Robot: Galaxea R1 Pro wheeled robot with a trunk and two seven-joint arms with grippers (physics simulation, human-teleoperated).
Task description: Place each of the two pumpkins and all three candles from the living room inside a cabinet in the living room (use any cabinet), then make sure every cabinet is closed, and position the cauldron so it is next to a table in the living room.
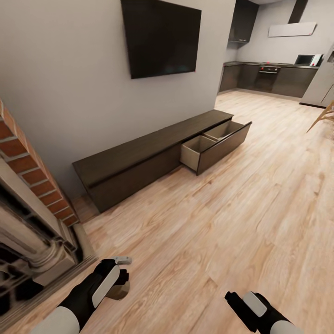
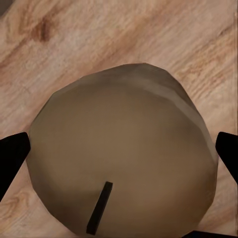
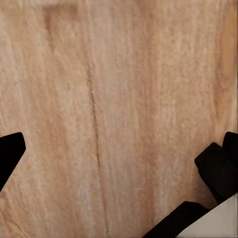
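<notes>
A brown candle (image 2: pixel 124 163) with a short dark wick sits between the black fingers of my left gripper (image 2: pixel 121 148), which is shut on its sides. The head view shows that gripper (image 1: pixel 121 274) low over the wood floor near the fireplace, with the candle (image 1: pixel 118 291) under it. My right gripper (image 1: pixel 233 299) hovers above bare floor planks, and its fingers (image 3: pixel 11 153) stand open with nothing between them. The long dark brown cabinet (image 1: pixel 139 157) stands against the pale wall ahead. Its right drawer (image 1: pixel 214 144) is pulled out, showing tan insides that look empty.
A red brick fireplace (image 1: pixel 28 171) with a pale stone surround rises close on my left. A black TV (image 1: pixel 162 35) hangs above the cabinet. Light wood floor (image 1: pixel 241 218) stretches toward a grey kitchen (image 1: pixel 269 76) at the back right, where a wooden chair leg (image 1: pixel 324 116) shows.
</notes>
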